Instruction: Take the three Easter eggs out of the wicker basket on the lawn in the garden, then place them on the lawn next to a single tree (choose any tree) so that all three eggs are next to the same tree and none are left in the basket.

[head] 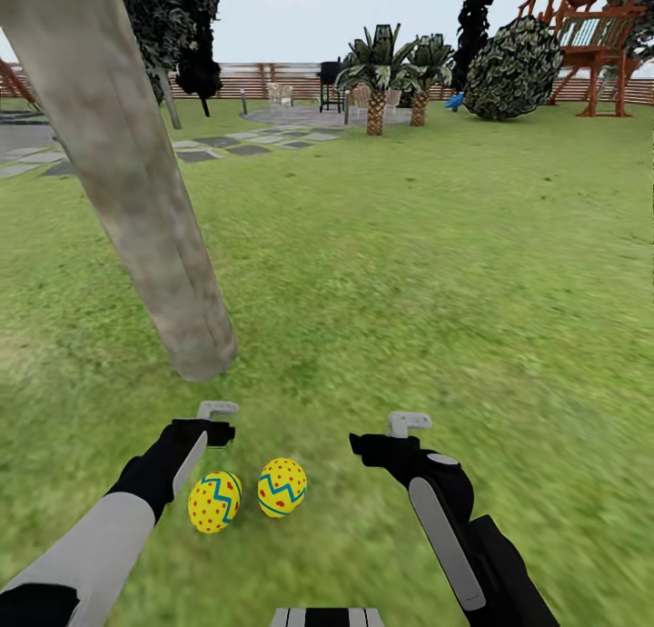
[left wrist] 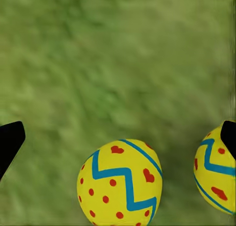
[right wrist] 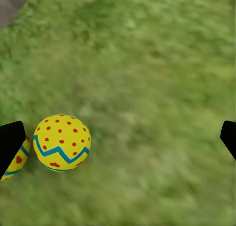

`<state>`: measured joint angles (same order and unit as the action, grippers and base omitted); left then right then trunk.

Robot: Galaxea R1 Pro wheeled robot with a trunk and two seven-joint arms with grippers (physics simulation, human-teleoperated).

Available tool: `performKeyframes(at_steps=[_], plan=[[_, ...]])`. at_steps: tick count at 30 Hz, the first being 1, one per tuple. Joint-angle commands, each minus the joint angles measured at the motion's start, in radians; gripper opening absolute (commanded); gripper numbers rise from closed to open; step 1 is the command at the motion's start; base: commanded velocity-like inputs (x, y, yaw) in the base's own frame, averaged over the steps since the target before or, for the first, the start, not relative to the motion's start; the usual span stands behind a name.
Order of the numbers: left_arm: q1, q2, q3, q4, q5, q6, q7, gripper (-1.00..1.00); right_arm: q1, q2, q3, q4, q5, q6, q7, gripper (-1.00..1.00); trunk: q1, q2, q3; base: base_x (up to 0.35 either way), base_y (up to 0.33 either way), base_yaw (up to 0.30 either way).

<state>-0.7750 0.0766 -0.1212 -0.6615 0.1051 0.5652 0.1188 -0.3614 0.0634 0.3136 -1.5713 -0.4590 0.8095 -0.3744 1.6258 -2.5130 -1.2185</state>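
Two Easter eggs [head: 215, 502] [head: 282, 486] lie on the lawn [head: 436, 282] near the tree [head: 136, 200], between left gripper [head: 211, 424] and right gripper [head: 386, 433], both spread open and empty.

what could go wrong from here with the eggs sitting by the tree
1. Only two eggs lie on the lawn near the tree trunk; a third is not visible, so the task may be incomplete.
2. The open left gripper hangs just above the left egg, so a careless arm move could knock it away.
3. The robot stands close behind both eggs, so driving forward may hit them.
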Motion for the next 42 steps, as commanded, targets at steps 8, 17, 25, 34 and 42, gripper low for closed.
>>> performKeyframes(at_steps=[8, 17, 25, 34, 42], plan=[[0.006, 0.028, -0.007, -0.191, 0.012, 0.136, 0.008, 1.0, -0.001, 0.0, 0.004, -0.001, -0.01, 0.002, -0.012, 1.0, -0.004, 0.002, 0.03, 0.0, 0.0, 0.0], [0.012, 0.036, -0.007, -0.363, 0.012, 0.274, 0.007, 1.0, -0.001, 0.0, 0.0, -0.002, -0.011, 0.002, -0.015, 1.0, -0.008, 0.004, 0.065, 0.0, 0.0, 0.0], [0.014, 0.037, -0.007, -0.381, 0.008, 0.303, 0.008, 1.0, -0.001, 0.001, 0.003, -0.003, -0.011, 0.003, -0.018, 1.0, -0.011, 0.006, 0.102, 0.0, 0.0, 0.088], [0.013, 0.033, -0.008, -0.381, 0.004, 0.352, 0.01, 1.0, -0.001, 0.0, -0.001, -0.003, -0.019, 0.004, -0.016, 1.0, -0.015, 0.008, 0.14, 0.0, 0.0, 0.248], [0.012, 0.032, -0.005, -0.373, 0.003, 0.447, 0.01, 1.0, -0.002, 0.0, -0.003, -0.002, -0.021, 0.004, -0.014, 1.0, -0.019, 0.01, 0.172, 0.0, 0.0, 0.281]])
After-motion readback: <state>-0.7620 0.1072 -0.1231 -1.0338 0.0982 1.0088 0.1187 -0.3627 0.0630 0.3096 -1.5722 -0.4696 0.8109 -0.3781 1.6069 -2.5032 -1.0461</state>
